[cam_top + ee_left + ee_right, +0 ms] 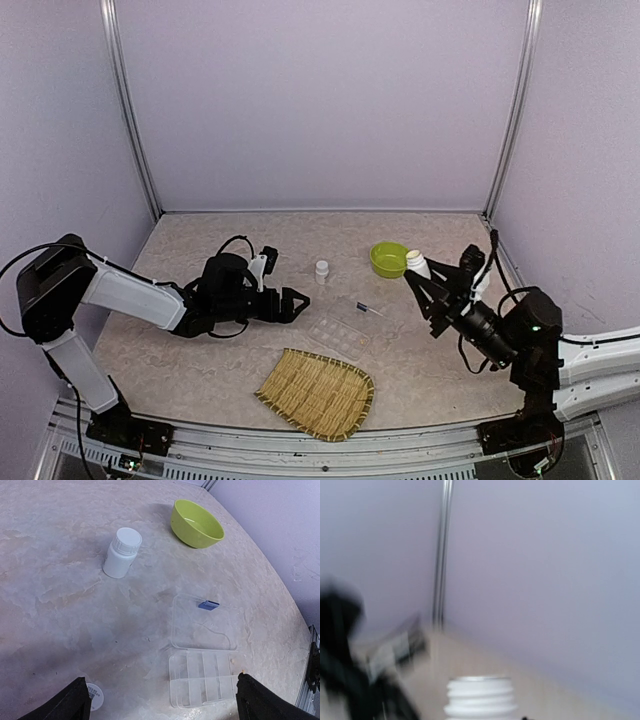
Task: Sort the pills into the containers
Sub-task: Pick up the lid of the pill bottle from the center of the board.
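Early going, by the look of it. No pill to be made out in the organiser [340, 337] or loose on the table [200, 360], though too small to rule out from above.

Organiser flat at about mid-table, a little toward the near edge, just beyond the bamboo tray [318, 393] at that edge. Lid [200, 625] open and lying flat on the far side, with a small blue mark [208, 605] at its outer rim. Compartments facing up, ready to take pills.

Pinched in the right gripper [427, 278]: a white bottle [416, 262], held clear of the table toward the right edge, just beside the green bowl [388, 259]. In the blurred right wrist view, a threaded neck with no cap on. Contents hidden.

Spread wide and holding nothing: the left gripper [296, 304], low over the table left of centre, pointing toward the organiser, near but apart from it. Next to one finger in the left wrist view, a small white disc [94, 696] on the table, perhaps a cap; hard to say.

A second white bottle [321, 271], capped and upright, between left gripper and bowl, on the far side of the organiser.

Left to do, judging from this: nearly everything. Pills out of the held bottle, into bowl or box (cannot tell which), then dividing among compartments, likely the same for the capped bottle.
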